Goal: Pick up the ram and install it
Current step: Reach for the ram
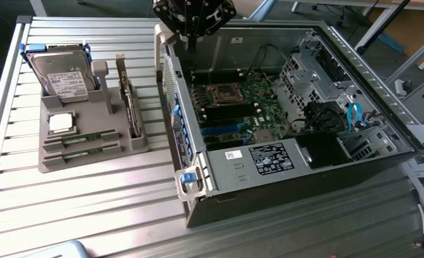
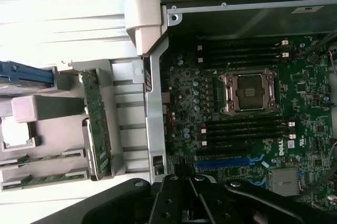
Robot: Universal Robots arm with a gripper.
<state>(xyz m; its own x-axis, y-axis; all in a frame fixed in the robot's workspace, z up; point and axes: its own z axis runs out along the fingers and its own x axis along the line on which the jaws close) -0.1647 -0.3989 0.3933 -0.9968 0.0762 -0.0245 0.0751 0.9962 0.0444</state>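
Tool (image 1: 192,31) hangs clenched, gripping nothing, above the open computer case (image 1: 233,42) edge, with the ram (image 1: 79,141) and its twin stick (image 1: 79,155) lying well aside from it in the grey holder (image 1: 128,143) on the worktop (image 1: 90,207).

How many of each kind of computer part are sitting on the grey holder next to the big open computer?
Hard drive: 1
Processor chip: 1
Ram sticks: 2
Expansion card: 1
Total on the grey holder: 5
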